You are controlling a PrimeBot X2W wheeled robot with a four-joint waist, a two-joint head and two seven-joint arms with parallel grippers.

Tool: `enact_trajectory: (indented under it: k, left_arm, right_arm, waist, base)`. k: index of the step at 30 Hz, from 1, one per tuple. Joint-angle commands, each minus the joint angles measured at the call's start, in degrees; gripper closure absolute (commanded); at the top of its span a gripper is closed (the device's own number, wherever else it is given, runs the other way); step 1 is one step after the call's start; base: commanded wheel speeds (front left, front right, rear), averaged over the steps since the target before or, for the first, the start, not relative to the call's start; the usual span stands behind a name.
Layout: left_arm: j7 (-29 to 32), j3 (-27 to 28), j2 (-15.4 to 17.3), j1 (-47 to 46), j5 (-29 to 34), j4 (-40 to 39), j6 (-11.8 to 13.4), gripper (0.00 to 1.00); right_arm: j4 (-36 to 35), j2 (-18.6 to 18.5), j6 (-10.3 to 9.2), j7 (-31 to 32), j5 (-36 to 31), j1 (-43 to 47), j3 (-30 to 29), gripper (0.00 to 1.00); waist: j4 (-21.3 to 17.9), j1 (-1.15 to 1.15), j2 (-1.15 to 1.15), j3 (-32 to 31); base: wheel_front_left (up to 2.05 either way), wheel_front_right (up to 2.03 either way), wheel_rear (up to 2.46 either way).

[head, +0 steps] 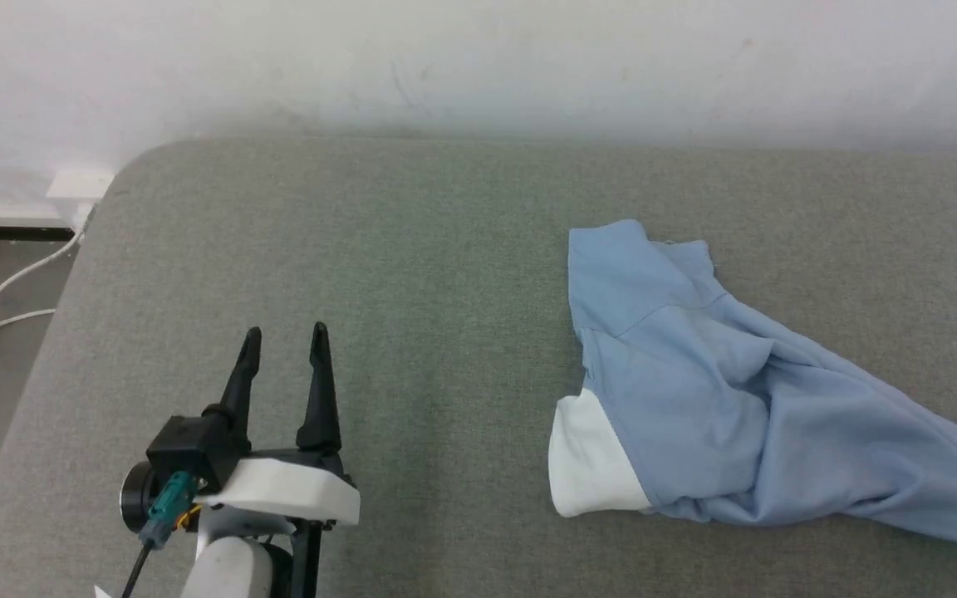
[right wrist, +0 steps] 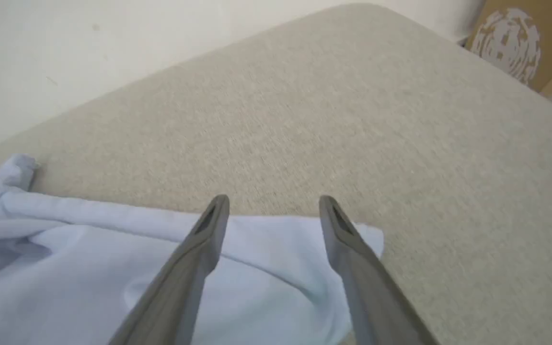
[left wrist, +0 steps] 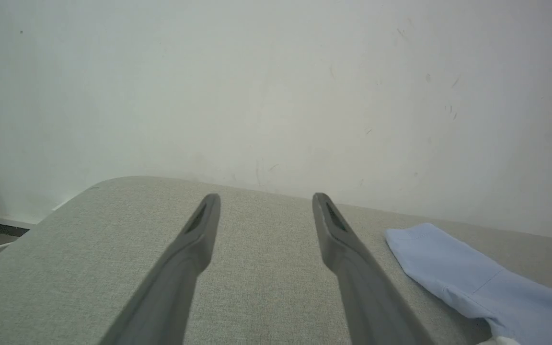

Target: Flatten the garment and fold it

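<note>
The light blue garment (head: 719,399) lies bunched on the right half of the grey padded surface (head: 412,274), a white-lined part showing at its lower left edge, and it runs off the right side of the head view. My left gripper (head: 283,340) stands open over bare padding, well to the left of the garment, nothing between its fingers. In the left wrist view that gripper (left wrist: 266,197) points toward the wall, with the garment's corner (left wrist: 453,268) to its right. My right gripper (right wrist: 274,199) is open, its fingers spread above an edge of the garment (right wrist: 266,268), gripping nothing.
A white wall (head: 478,58) runs along the far edge of the padded surface. White cables (head: 13,291) lie on the floor past the left end, and a socket box is low on the wall there. A cardboard box (right wrist: 525,43) stands beyond the far corner in the right wrist view.
</note>
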Motion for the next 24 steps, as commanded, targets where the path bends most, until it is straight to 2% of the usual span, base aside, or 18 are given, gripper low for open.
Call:
enact_trajectory:
  k: [1, 4, 9, 17, 24]
  left_arm:
    - [-0.3, 0.2, -0.1, 0.9, 0.4, 0.4, -0.3, 0.00]
    - [-0.3, 0.2, -0.1, 1.1, 0.2, 0.5, -0.2, 0.00]
    - [-0.3, -0.6, -0.1, 0.1, -0.1, -0.2, -0.3, 0.00]
    - [-0.3, -4.0, -0.1, -3.8, -1.6, -2.0, 0.0, 0.00]
    - [-0.3, -6.9, -0.1, -6.2, -3.6, -3.0, 1.2, 0.00]
  right_arm:
    - [-1.6, 0.2, -0.05, -2.0, 0.4, -2.0, 1.7, 0.00]
    - [-2.4, -0.8, -0.05, -1.7, 1.2, -4.3, 6.8, 0.00]
    - [0.6, -4.5, -0.05, 4.1, 3.6, -12.0, 17.3, 0.00]
    - [12.5, -9.7, -0.05, 17.8, 8.3, -28.7, 30.2, 0.00]
    - [22.2, -11.9, -0.05, 25.9, 10.6, -38.6, 36.6, 0.00]
  waist:
    - [0.4, 0.00, 0.00, -0.4]
    - [0.8, 0.00, 0.00, -0.5]
    - [2.4, 0.00, 0.00, 1.3]
    - [7.1, 0.00, 0.00, 7.2]
    - [10.5, 0.00, 0.00, 11.3]
  base:
    - [0.00, 0.00, 0.00]
    - [0.00, 0.00, 0.00]
    - [0.00, 0.00, 0.00]
    - [0.00, 0.00, 0.00]
    - [0.00, 0.00, 0.00]
